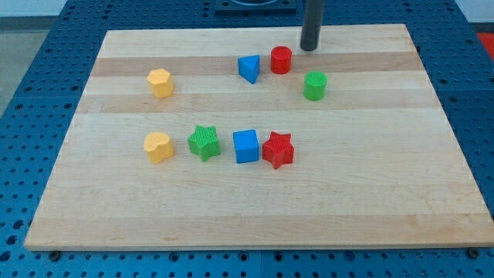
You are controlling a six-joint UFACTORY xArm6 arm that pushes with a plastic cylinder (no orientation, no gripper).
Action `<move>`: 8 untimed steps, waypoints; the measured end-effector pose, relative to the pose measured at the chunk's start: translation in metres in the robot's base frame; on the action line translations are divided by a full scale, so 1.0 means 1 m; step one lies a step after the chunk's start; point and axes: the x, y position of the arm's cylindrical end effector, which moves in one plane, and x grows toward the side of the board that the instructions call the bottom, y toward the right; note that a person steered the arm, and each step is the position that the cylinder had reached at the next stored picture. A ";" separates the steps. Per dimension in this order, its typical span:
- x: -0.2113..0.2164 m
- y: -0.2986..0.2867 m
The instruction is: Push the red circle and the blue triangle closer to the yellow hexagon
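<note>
The red circle (281, 59) stands near the view's top centre, with the blue triangle (248, 68) just to its left, a small gap between them. The yellow hexagon (160, 82) lies well to the left of both, in the upper left part of the wooden board (386, 201). My tip (309, 48) is a dark rod end touching down just up and to the right of the red circle, close to the board's top edge.
A green cylinder (315, 85) sits below and right of the red circle. A row lies lower on the board: a yellow heart (159, 147), a green star (204, 143), a blue cube (246, 146) and a red star (278, 150).
</note>
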 end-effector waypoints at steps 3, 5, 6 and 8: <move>0.048 -0.031; 0.048 -0.077; 0.061 -0.092; 0.091 -0.115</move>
